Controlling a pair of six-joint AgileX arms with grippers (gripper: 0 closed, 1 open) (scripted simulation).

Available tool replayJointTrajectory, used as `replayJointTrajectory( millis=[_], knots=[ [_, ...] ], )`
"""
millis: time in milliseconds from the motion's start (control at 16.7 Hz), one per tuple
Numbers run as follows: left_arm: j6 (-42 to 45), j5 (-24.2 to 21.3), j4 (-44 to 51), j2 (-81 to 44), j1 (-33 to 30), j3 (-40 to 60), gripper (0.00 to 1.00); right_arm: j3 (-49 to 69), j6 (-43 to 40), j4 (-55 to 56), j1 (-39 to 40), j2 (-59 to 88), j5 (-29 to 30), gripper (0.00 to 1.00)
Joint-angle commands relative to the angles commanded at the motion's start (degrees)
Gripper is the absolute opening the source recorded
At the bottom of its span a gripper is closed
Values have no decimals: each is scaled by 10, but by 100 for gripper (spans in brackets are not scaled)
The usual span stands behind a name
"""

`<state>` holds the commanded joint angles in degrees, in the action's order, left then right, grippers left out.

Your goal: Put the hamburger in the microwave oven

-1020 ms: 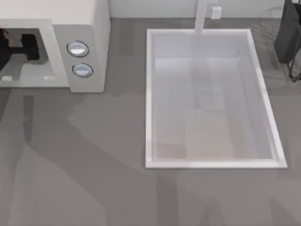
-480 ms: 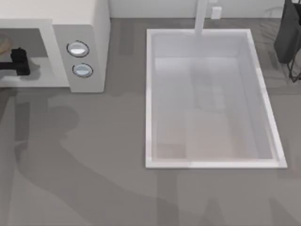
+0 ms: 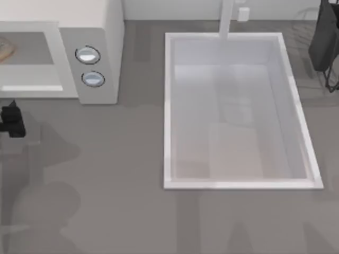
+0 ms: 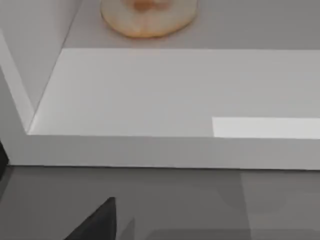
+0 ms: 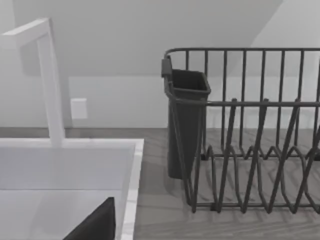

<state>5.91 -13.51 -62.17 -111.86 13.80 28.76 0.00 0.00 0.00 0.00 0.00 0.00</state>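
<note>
The left hand (image 3: 10,120) has backed out of the microwave oven (image 3: 100,32) to the counter (image 3: 116,174) in front; I cannot tell its finger state. The hamburger (image 4: 147,17) sits alone in the cavity, so the placing looks done. The right arm stays parked.

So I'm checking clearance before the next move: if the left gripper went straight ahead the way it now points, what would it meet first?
Probably the microwave oven: its front ledge lies directly ahead, with the hamburger deeper inside the cavity. Depth is unclear, so it might clear the ledge.
</note>
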Motion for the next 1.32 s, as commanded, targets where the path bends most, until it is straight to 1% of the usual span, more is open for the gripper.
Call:
replayJointTrajectory(
  millis=[120,240,540,660,840,1320],
  knots=[
    [1,-8,-22,17,8,-41,100,0,0,0,0,0,0,100],
    [2,-13,-31,23,12,-57,100,0,0,0,0,0,0,100],
    [2,-12,-29,21,9,-55,100,0,0,0,0,0,0,100],
    [4,-10,-15,38,9,-49,100,0,0,0,0,0,0,100],
    [4,-9,43,82,9,-37,100,0,0,0,0,0,0,100],
    [1,-8,257,246,9,4,100,0,0,0,0,0,0,100]
  ],
)
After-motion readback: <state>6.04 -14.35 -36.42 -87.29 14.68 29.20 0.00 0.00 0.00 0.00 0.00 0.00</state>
